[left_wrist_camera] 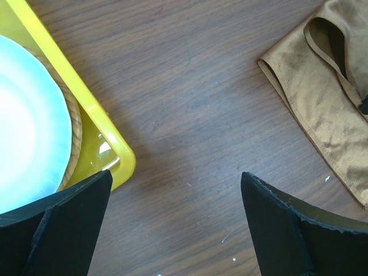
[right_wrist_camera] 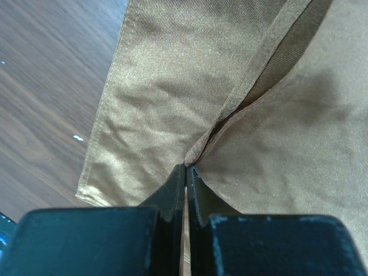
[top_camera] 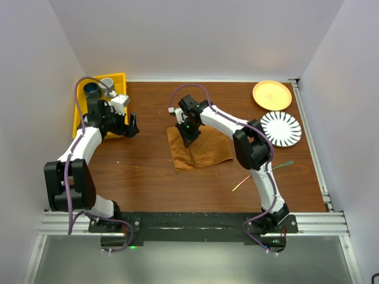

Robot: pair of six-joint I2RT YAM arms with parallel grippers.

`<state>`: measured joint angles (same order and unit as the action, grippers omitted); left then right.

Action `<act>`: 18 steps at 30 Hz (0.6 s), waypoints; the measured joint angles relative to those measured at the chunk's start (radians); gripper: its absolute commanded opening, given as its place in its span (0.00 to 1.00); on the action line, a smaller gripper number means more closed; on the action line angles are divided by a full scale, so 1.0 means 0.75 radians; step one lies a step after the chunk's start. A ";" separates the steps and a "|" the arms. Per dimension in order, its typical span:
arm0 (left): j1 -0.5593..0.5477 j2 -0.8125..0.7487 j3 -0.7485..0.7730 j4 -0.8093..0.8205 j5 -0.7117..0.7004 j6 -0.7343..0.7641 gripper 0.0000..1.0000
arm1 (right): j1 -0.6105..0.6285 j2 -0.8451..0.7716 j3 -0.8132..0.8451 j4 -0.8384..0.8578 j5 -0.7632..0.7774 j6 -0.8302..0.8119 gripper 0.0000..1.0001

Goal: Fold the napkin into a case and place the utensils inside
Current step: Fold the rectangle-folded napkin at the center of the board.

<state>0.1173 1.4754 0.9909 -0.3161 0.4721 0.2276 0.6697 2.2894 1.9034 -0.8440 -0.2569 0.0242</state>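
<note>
Right wrist view: the napkin [right_wrist_camera: 155, 86], rust-brown woven cloth with hemmed edges, is pinched at a fold by the right hand [right_wrist_camera: 185, 172], which is pressed together on it. The left hand [left_wrist_camera: 175, 178] is held spread wide, empty, over the wood-grain worktop [left_wrist_camera: 190, 103] beside a yellow plastic tray [left_wrist_camera: 118, 152]. The napkin is laid mid-worktop; the thin utensils [top_camera: 241, 183] are seen to its right.
</note>
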 measured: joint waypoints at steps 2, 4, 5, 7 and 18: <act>0.000 0.000 0.000 0.000 0.000 0.000 1.00 | -0.001 -0.008 0.002 -0.004 -0.005 0.006 0.00; 0.000 0.000 0.000 0.000 0.000 0.000 1.00 | 0.001 -0.013 0.017 -0.011 -0.011 0.012 0.00; 0.000 0.000 0.000 0.001 0.000 0.000 1.00 | 0.002 -0.015 0.024 -0.013 -0.015 0.013 0.00; 0.000 0.000 0.000 0.001 0.006 0.000 0.98 | 0.005 -0.024 0.042 -0.012 -0.026 0.015 0.00; -0.079 0.162 -0.194 0.234 0.393 -0.314 0.13 | 0.014 -0.042 0.060 -0.012 -0.030 0.019 0.00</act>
<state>0.0578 1.5970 0.8452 -0.1406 0.7666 -0.0078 0.6804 2.2578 1.9484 -0.8528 -0.2794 0.0383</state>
